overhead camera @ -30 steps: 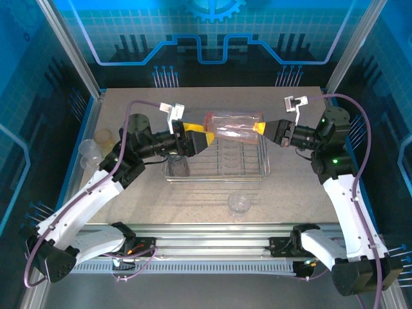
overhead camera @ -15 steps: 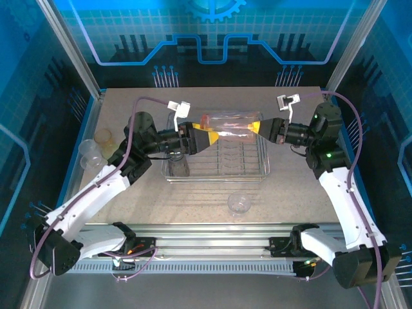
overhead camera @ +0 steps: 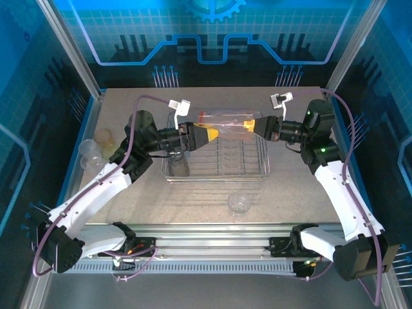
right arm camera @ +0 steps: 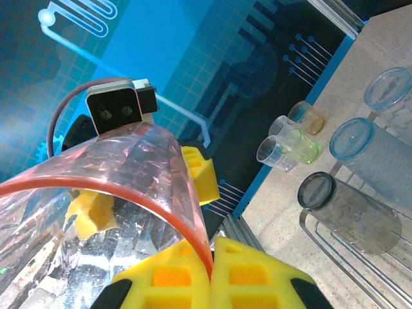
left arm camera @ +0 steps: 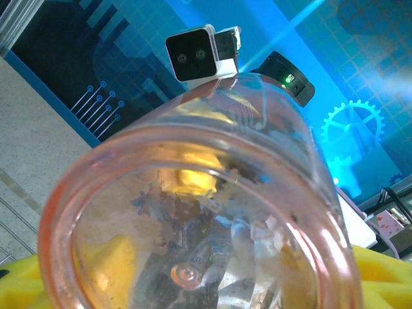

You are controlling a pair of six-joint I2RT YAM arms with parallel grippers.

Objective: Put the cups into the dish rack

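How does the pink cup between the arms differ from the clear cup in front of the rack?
Colour: the pink cup is red-tinted; the clear cup has no tint.
Pose: the pink cup lies sideways in the air; the clear cup stands upright.
Support: the pink cup is pinched at its rim by the right gripper above the rack; the clear cup rests on the table, untouched.
Both are see-through tumblers.

We read no words, numbers, labels or brand names anywhere in these views. The one sign we can make out is a pale-blue gear emblem [overhead camera: 214, 8] printed on the blue back panel [overhead camera: 129, 26] behind the counter, set among printed circuit-trace lines. The left wrist view shows the same emblem [left arm camera: 351, 125], and it carries no lettering.
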